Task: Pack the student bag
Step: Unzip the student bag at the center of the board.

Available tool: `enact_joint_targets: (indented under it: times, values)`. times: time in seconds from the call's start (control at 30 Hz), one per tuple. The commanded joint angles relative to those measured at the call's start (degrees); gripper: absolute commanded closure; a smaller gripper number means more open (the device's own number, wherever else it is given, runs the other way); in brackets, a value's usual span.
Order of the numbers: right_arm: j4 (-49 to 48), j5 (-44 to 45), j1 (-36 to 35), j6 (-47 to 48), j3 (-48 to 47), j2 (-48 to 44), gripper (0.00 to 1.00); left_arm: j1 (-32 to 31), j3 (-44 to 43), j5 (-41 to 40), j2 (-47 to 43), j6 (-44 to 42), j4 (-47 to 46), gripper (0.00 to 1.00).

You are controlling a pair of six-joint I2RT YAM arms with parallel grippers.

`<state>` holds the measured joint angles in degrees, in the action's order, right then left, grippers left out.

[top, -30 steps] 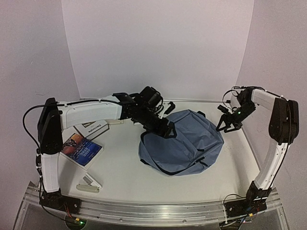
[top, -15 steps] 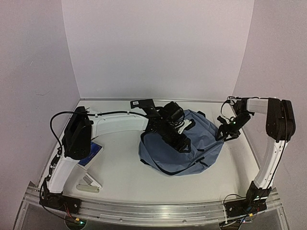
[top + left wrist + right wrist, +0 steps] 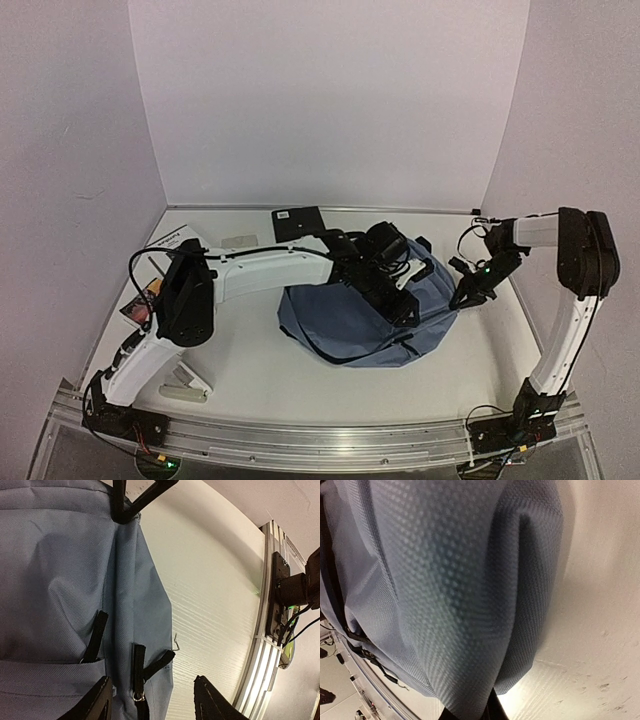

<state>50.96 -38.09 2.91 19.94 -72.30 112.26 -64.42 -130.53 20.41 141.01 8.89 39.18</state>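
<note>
The student bag (image 3: pixel 345 325) lies slumped on the bench (image 3: pixel 250 345), right under the left gripper (image 3: pixel 405 305). That gripper's fingers (image 3: pixel 102 702) stand apart above the blue-grey cloth, with black strap tabs (image 3: pixel 99 636) and a zipper pull (image 3: pixel 138 696) just ahead of them. Beyond it, the right gripper (image 3: pixel 466 293) is pinched onto a fold at the bag's edge. Behind the left gripper, past its arm, lie a flat black pad (image 3: pixel 298 222), a white booklet (image 3: pixel 172 240) and a book (image 3: pixel 143 303).
</note>
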Motion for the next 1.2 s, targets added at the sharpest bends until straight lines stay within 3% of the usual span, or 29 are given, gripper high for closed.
enact_joint_targets:
  times: [0.0,0.73,1.0,1.17]
  values:
    - [-0.12,-1.72,-0.99,-0.78,1.36,-3.76,0.98,-0.69,-3.52,-1.07,1.94,-1.47,2.5,0.45]
    - [-0.47,-4.03,-2.61,-1.65,2.06,-3.6,1.0,-1.97,-6.32,-6.52,6.82,-3.51,5.18,0.58]
    - [-0.51,-3.73,-4.14,-1.65,1.82,-2.88,1.0,-2.01,-7.28,-8.23,7.54,-3.44,5.6,0.69]
    - [-0.56,-3.3,-4.14,-1.84,1.53,-2.4,1.0,-1.99,-5.31,-8.62,5.13,-3.18,4.98,0.82]
